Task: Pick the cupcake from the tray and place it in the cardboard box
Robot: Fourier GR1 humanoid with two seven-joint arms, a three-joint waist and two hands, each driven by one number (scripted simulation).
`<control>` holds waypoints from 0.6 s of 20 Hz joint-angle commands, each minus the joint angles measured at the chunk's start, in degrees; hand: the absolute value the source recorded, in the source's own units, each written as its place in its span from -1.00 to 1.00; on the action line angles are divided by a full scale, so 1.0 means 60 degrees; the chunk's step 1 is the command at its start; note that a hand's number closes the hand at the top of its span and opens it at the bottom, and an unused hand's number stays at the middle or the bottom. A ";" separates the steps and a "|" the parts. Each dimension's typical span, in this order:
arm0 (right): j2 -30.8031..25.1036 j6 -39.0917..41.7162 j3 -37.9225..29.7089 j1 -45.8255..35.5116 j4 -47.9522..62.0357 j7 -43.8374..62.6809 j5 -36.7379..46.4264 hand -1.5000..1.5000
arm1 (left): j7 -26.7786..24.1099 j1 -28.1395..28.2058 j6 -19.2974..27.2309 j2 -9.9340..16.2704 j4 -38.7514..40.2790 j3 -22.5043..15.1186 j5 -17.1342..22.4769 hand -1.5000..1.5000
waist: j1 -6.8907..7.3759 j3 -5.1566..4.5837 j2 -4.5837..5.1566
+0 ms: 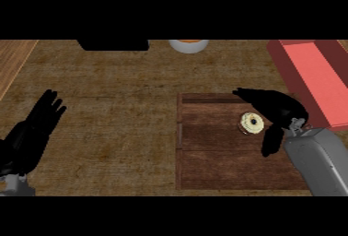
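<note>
While the right hand is hovering just beside the cupcake on the wooden tray, its fingers are arching over it and the thumb is hanging below, spread, holding nothing. Contact is hard to judge from this angle, probably apart. Risk: closing off-centre is likely to knock the cupcake sideways. The red box is sitting beside the tray, right. The left hand is resting open at left. Brown counter; a white cup is sitting at the far edge.

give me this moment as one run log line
right hand: open over cupcake | cupcake: on tray | left hand: resting open
</note>
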 commanded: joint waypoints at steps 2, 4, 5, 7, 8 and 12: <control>0.0124 0.0412 -0.0184 -0.0607 0.0795 -0.0319 0.0391 -1.00 | -0.0484 -0.0133 -0.0383 -0.0007 0.0733 0.0259 -0.0040 0.00 | 0.0007 -0.0002 0.0006; -0.0038 0.0110 -0.0108 -0.0080 0.0635 -0.0587 0.0584 -1.00 | -0.0423 0.0971 -0.0841 0.0152 -0.0244 0.0586 0.0452 0.00 | 0.0049 -0.0001 -0.0006; 0.0198 0.0105 -0.0110 0.0215 0.0287 -0.0540 0.0820 -1.00 | 0.0221 0.0022 -0.0256 -0.0085 -0.0210 0.0214 -0.0033 0.00 | -0.0010 0.0000 -0.0005; 0.0689 0.0084 0.0201 -0.0082 0.0619 -0.0071 0.1076 -1.00 | -0.0701 -0.0009 -0.0805 0.0079 0.0779 0.0650 0.0240 0.00 | -0.0002 -0.0003 0.0002; 0.0629 0.0122 0.0025 0.0153 0.0539 -0.0360 0.1113 -1.00 | 0.0158 -0.0128 -0.0333 -0.0034 0.0106 0.0436 -0.0007 0.00 | -0.0009 0.0000 -0.0004; 0.0142 0.0112 -0.0297 0.0569 0.0387 -0.0890 0.1302 -1.00 | 0.0384 -0.0050 -0.0257 -0.0178 -0.0394 0.0414 -0.0014 0.00 | -0.0017 0.0000 -0.0007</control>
